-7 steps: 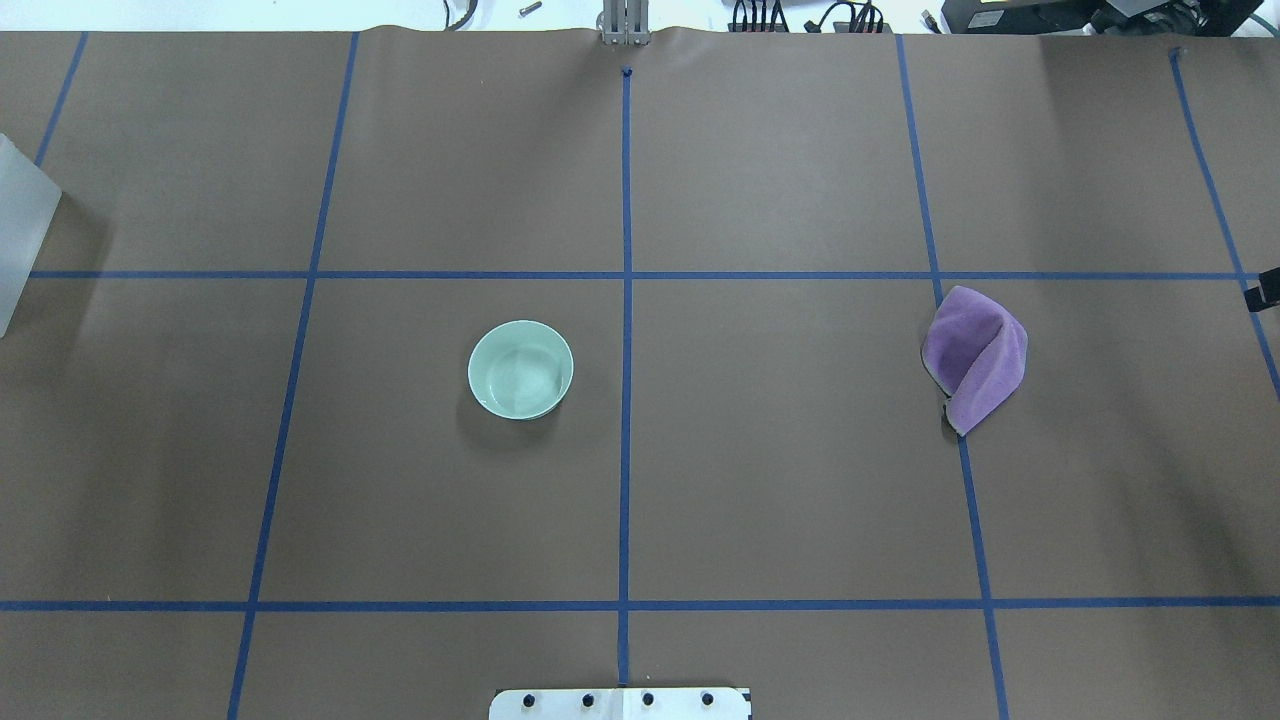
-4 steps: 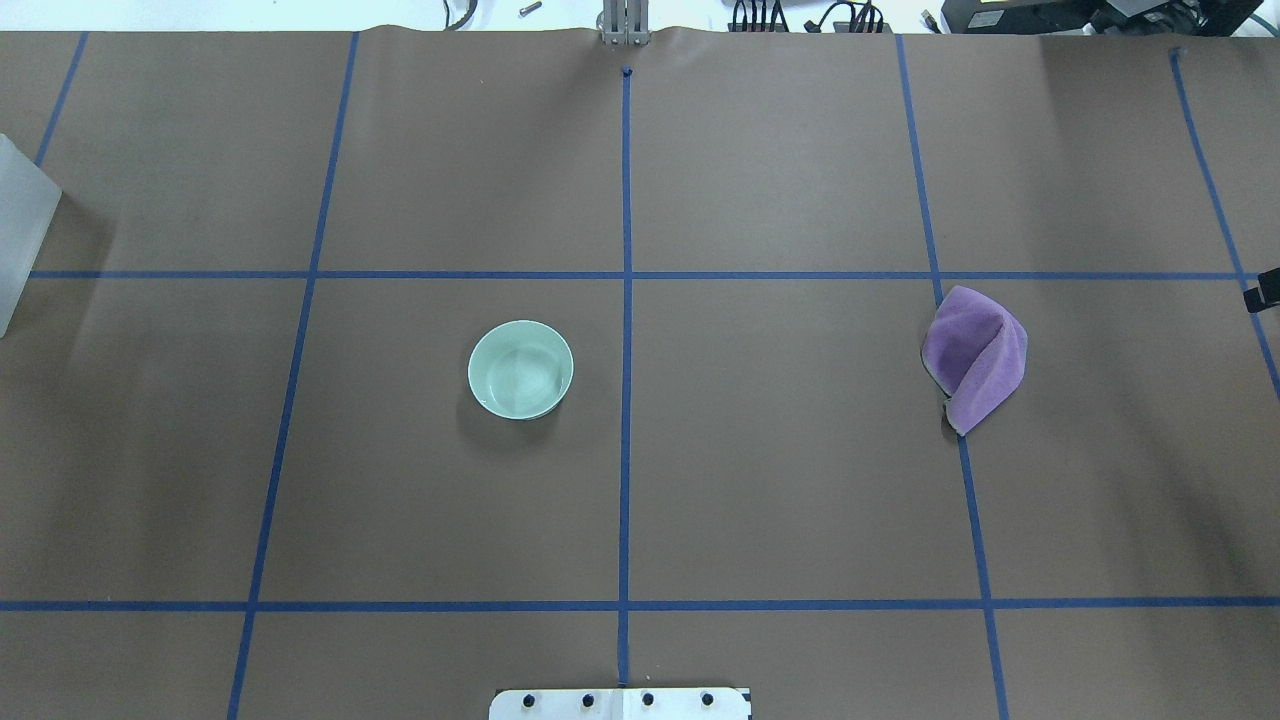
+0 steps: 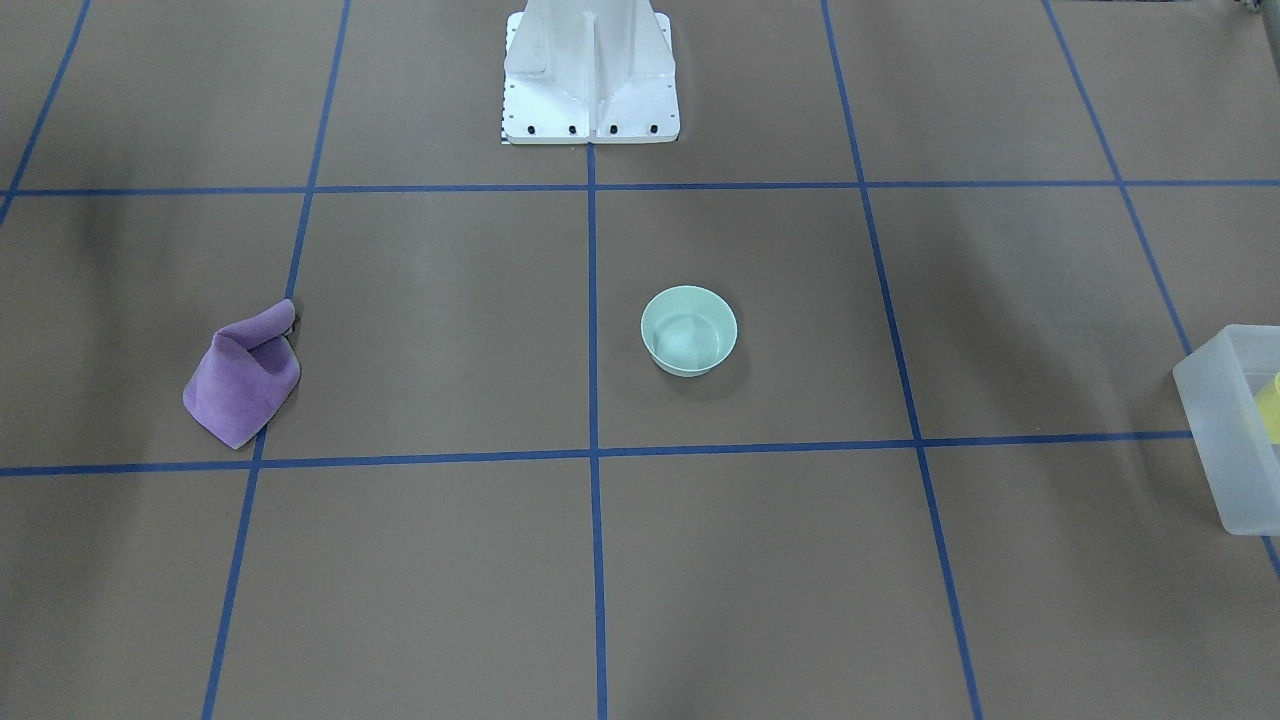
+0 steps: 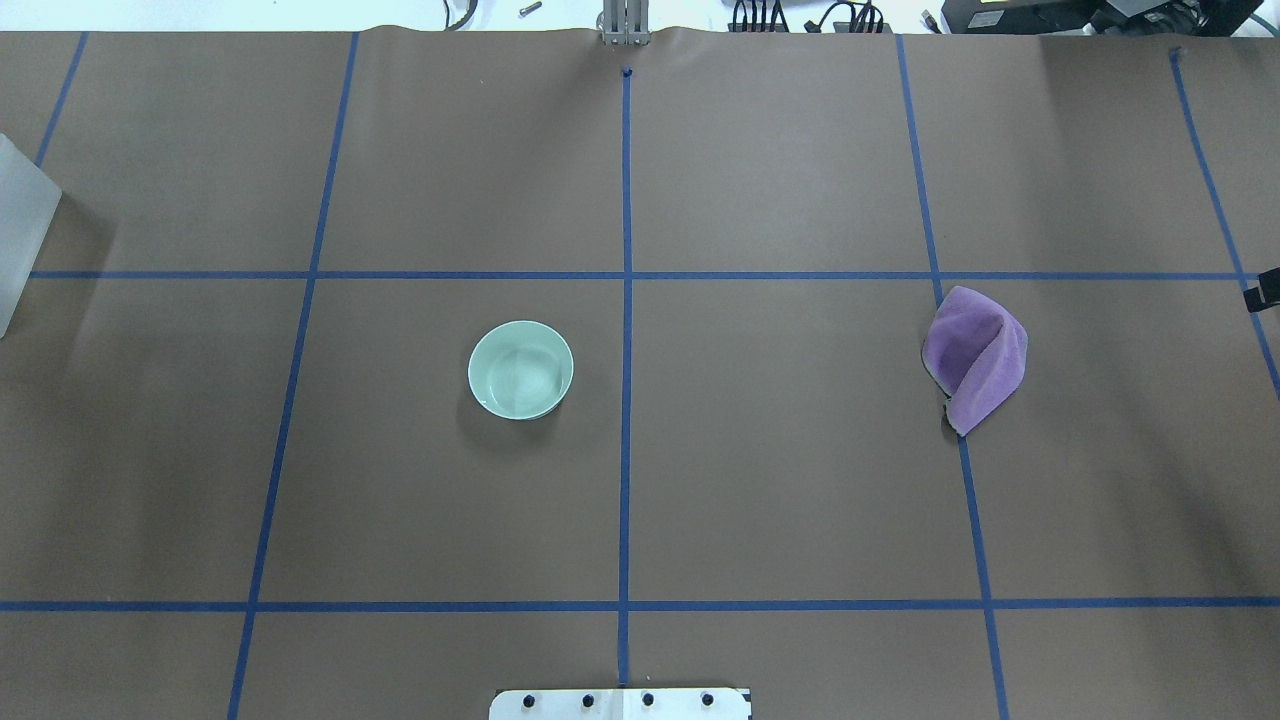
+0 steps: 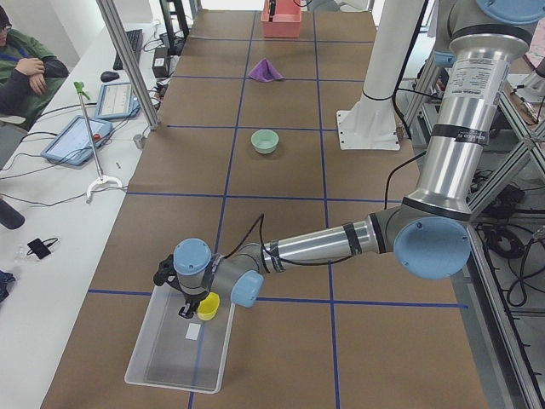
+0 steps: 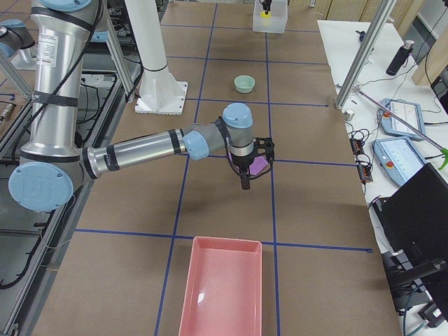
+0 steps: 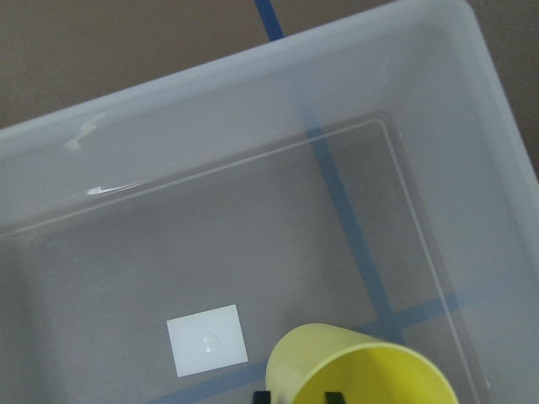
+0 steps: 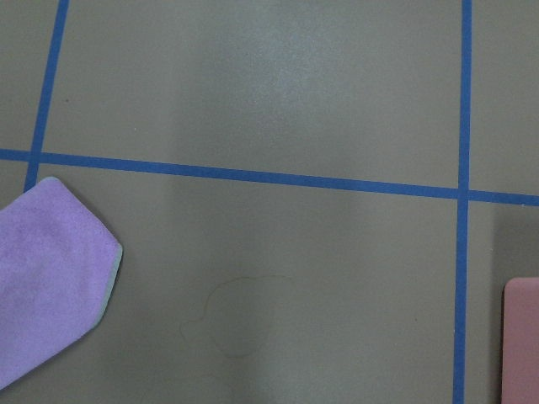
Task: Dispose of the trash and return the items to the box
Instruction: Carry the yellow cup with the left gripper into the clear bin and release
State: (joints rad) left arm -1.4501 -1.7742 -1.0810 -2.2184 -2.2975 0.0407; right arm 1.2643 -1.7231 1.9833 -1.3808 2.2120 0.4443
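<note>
The yellow cup (image 7: 362,368) hangs tilted over the frosted box (image 7: 253,109), close under the left wrist camera. My left gripper (image 7: 299,396) shows only two black fingertips at the cup's wall and looks shut on it. In the exterior left view the left gripper (image 5: 192,311) holds the cup (image 5: 208,305) over the box (image 5: 162,358). The mint-green bowl (image 4: 520,369) stands upright and empty near the table's middle, apart from both arms. My right gripper (image 6: 245,183) hovers by the purple cloth (image 6: 260,166). I cannot tell whether it is open or shut.
The purple cloth (image 4: 975,357) lies crumpled on the right side of the table. A pink tray (image 6: 222,287) sits at the table's right end. The white robot base (image 3: 590,80) stands at the table's near middle edge. An operator (image 5: 25,72) sits at the desk beside the table.
</note>
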